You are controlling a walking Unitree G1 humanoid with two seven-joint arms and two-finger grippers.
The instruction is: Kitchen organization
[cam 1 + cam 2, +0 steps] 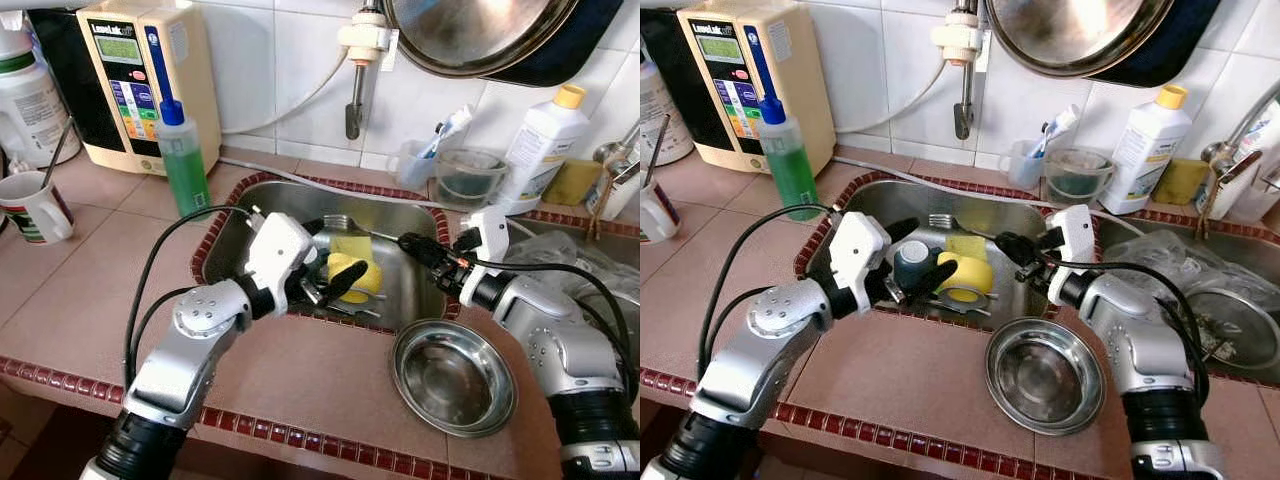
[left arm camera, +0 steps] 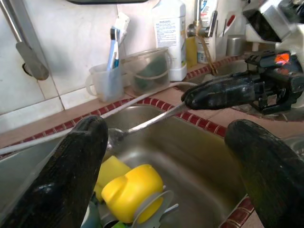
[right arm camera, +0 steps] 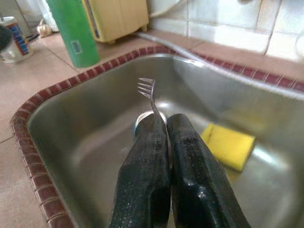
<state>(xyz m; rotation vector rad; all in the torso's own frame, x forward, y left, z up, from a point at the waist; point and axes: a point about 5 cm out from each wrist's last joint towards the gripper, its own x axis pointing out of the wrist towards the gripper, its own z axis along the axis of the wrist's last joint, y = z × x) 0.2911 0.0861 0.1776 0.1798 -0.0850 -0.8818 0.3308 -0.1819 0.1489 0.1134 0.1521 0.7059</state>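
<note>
Over the small steel sink [image 1: 400, 225] set into the tiled bench [image 1: 290, 380], both arms are at work. Right gripper [image 3: 164, 130] has its fingers pinched tight on the handle of a fork [image 3: 148, 92], tines pointing out across the basin, held level and clear of the sink floor, which looks like a carry rather than a scrub. Left gripper [image 1: 325, 272] hangs just above the clutter at the near side of the basin, fingers [image 2: 76, 175] spread wide and holding nothing, framing a yellow cup [image 2: 133, 192] that lies on its side beside a yellow sponge [image 3: 230, 145]; my guess is it is lining up to take the fork from the right gripper next. A wire piece curls under the cup, too tangled to name. On the bench just in front of the sink sits a steel bowl [image 1: 452, 375], empty and upright, a likely place for the cutlery, though that is only a reading. Behind the basin stand a green soap bottle [image 1: 184, 160], a clear cup of toothbrushes [image 1: 420, 160] and a white bottle [image 1: 538, 145].
</note>
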